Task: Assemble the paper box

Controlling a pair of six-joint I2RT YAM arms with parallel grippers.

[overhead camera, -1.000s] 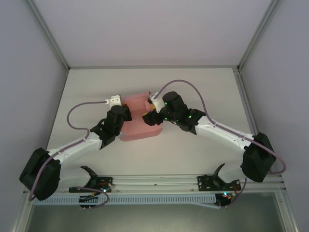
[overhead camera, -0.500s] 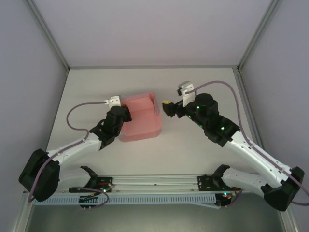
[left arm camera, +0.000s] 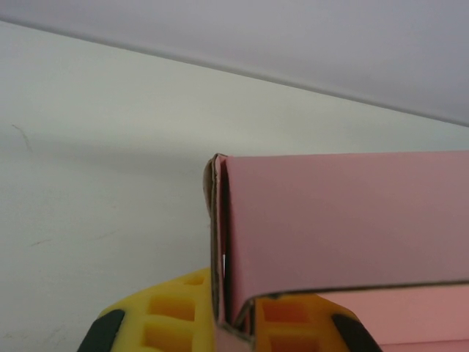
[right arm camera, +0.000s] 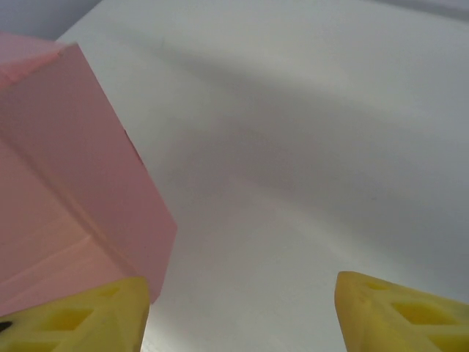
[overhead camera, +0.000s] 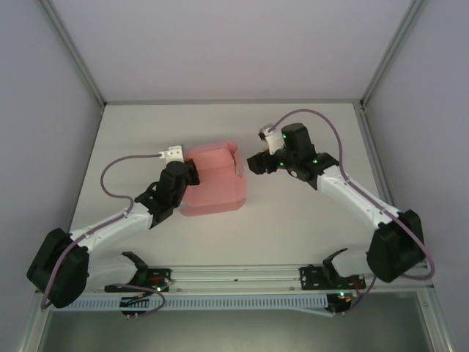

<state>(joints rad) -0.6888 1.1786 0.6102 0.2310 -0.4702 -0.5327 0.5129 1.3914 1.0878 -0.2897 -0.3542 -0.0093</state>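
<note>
One wall of the paper box point(overhead camera: 216, 180) is pinched between the left gripper's point(left arm camera: 231, 326) fingers; the right gripper's point(right arm camera: 242, 312) fingers stand wide, just beside it.

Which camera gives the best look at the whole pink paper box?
Top external: the paper box shows whole, with raised walls. Left wrist shows one folded wall pinched in the left gripper. Right wrist shows a corner beside the open right gripper.
</note>
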